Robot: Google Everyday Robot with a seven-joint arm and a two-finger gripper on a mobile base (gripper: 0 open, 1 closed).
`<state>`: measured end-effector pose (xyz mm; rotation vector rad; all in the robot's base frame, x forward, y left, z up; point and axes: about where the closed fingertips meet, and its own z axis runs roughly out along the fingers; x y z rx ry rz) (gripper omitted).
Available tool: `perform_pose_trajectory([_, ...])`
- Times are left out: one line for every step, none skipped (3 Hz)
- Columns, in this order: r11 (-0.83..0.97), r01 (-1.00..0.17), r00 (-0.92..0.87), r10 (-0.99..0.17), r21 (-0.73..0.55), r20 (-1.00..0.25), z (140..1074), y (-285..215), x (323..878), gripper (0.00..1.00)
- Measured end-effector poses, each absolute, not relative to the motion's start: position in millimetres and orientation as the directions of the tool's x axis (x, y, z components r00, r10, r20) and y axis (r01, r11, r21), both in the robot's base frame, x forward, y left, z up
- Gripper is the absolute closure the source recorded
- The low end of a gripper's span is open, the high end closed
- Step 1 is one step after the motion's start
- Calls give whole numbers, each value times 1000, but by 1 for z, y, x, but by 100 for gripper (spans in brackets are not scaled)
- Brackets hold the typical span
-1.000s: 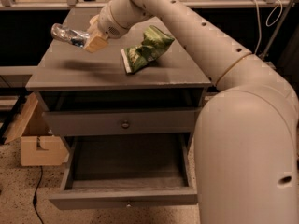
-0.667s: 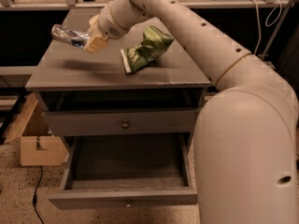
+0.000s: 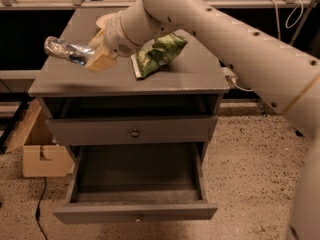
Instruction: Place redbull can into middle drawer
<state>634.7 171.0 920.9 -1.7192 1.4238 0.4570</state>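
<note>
My gripper [image 3: 89, 59] is shut on the redbull can [image 3: 62, 48], a slim shiny silver can with blue patches. It holds the can lying sideways above the left part of the grey cabinet top [image 3: 190, 76], the can pointing left past the edge. The middle drawer [image 3: 135, 213] is pulled out at the bottom front, with a small pale knob on its long grey panel. Its inside shows nothing in it. The drawer lies well below and to the right of the can.
A green-and-white snack bag [image 3: 157, 54] lies on the cabinet top beside my wrist. A closed drawer front with a dark round knob [image 3: 135, 133] sits above the open drawer. A cardboard box [image 3: 42, 156] stands on the floor at the left. My arm crosses the right side.
My gripper with the can has moved a little toward me and shifted slightly left. The bag and the drawers have not moved.
</note>
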Motion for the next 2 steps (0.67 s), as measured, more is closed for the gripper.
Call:
perform_pose_trajectory([41, -918, 293, -599, -395, -745, 923, 156, 590, 100])
perform_pose_trajectory([106, -924, 246, -571, -367, -784, 895, 140, 553, 100])
